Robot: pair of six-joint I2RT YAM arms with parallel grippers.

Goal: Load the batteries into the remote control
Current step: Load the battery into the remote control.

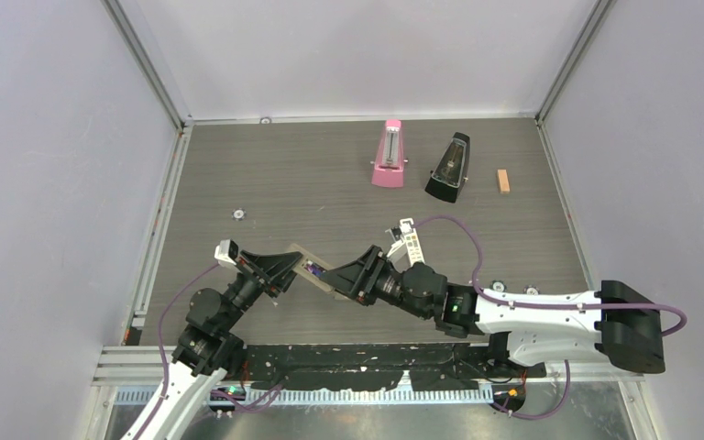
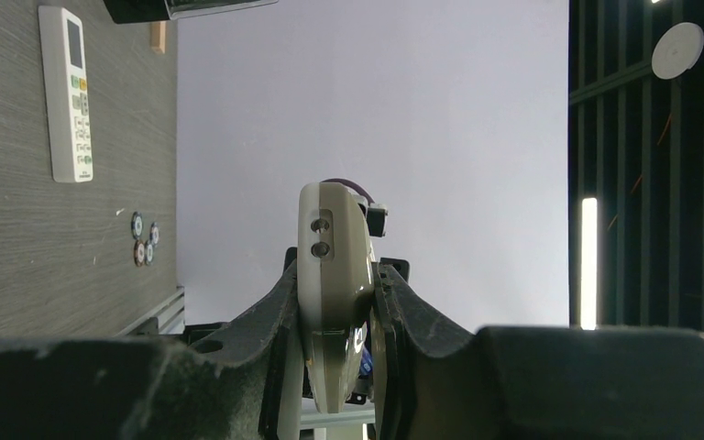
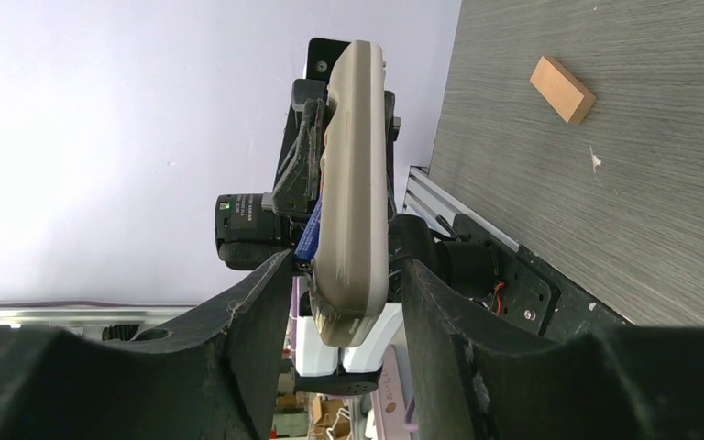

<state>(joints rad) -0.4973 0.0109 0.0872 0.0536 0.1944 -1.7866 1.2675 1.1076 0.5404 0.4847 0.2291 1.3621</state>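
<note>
The remote control hangs above the table between both arms, its grey-beige back showing. My left gripper is shut on one end of it; in the left wrist view the remote control stands edge-on, pinched between the pads of the left gripper. My right gripper straddles the other end, open, with a gap on each side of the remote control. A bluish battery lies against the remote's side, by my right gripper's left fingertip. It shows purple from above.
A broader white remote with many buttons lies on the table, partly behind my right arm. At the back stand a pink metronome, a black metronome and an orange block.
</note>
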